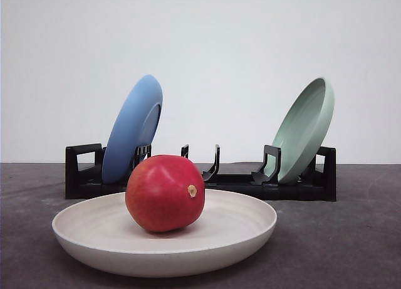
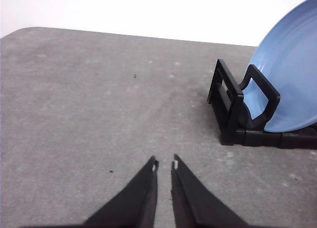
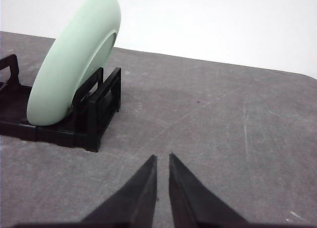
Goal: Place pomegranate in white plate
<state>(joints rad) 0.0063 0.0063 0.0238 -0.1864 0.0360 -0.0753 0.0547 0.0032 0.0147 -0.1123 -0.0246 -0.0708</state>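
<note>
One pomegranate (image 1: 165,192) lying inside the white plate (image 1: 250,229), stem nub toward the camera, resting a little left of centre. Little left to go wrong: a knock to the rim or a nudge to the surface (image 1: 351,239) could roll the round fruit, though the raised rim would probably catch it. Left claw (image 2: 164,164) near the blue plate (image 2: 290,84) and the rack's (image 2: 233,109) end, tips nearly touching, holding nothing. Right claw (image 3: 162,159) likewise pinched almost shut, empty, beside the green plate (image 3: 74,65). Both seemingly well apart from the fruit.
</note>
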